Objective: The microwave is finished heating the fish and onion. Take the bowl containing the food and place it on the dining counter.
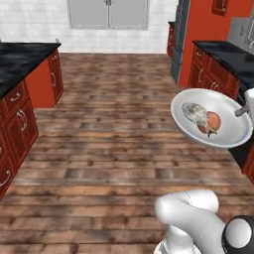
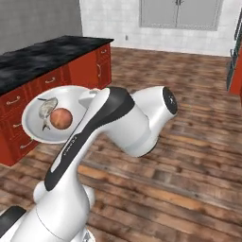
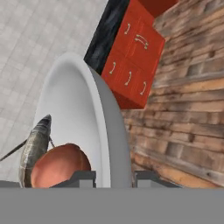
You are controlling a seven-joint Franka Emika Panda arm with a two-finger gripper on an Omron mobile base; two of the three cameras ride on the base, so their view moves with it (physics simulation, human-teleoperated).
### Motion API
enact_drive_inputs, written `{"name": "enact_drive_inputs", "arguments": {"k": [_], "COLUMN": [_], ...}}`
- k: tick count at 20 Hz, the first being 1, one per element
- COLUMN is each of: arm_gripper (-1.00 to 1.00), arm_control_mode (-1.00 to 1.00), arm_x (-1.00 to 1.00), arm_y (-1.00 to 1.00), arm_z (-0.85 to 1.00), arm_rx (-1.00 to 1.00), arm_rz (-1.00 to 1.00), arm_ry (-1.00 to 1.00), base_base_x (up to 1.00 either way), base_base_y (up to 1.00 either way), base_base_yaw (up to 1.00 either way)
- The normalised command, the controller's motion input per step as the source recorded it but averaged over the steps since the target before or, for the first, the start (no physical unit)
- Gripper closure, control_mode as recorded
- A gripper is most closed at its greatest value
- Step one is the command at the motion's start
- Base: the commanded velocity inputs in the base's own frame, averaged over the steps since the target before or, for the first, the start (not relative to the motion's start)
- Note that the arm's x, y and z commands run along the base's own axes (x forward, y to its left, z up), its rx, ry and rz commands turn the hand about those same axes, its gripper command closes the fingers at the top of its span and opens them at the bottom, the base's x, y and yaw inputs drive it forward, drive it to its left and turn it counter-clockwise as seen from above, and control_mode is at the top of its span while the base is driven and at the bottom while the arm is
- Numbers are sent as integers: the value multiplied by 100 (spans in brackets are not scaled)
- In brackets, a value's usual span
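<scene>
Bowl (image 1: 225, 135) held in the air over the wood floor (image 1: 109, 149), tilted, with fish (image 1: 194, 113) and onion (image 1: 212, 121) touching inside. End effector (image 3: 113, 178) clamped on the bowl's rim. Black-topped desk (image 2: 42, 56) with red drawers stands just behind the bowl in the right base view.

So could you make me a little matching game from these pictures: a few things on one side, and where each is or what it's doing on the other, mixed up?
Things:
1. bowl
2. onion
3. fish
4. gripper

States:
A. pale mottled lump lying in the bowl beside the orange-red ball
B. shut on the bowl's rim
C. carried in the air above the wooden floor
D. round, orange-red, lying in the bowl

Pairs: 1-C, 2-D, 3-A, 4-B
</scene>
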Motion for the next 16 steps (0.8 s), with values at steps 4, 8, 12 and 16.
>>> {"name": "enact_drive_inputs", "arguments": {"k": [4, 8, 12, 16], "arm_gripper": [100, 100, 100, 100], "arm_control_mode": [100, 100, 100, 100], "arm_x": [0, 0, 0, 0], "arm_y": [0, 0, 0, 0], "arm_z": [0, 0, 0, 0], "arm_rx": [0, 0, 0, 0], "arm_rz": [0, 0, 0, 0], "arm_ry": [0, 0, 0, 0], "base_base_x": [92, 100, 100, 100], "base_base_y": [100, 100, 100, 100], "base_base_yaw": [40, 35, 32, 26]}}
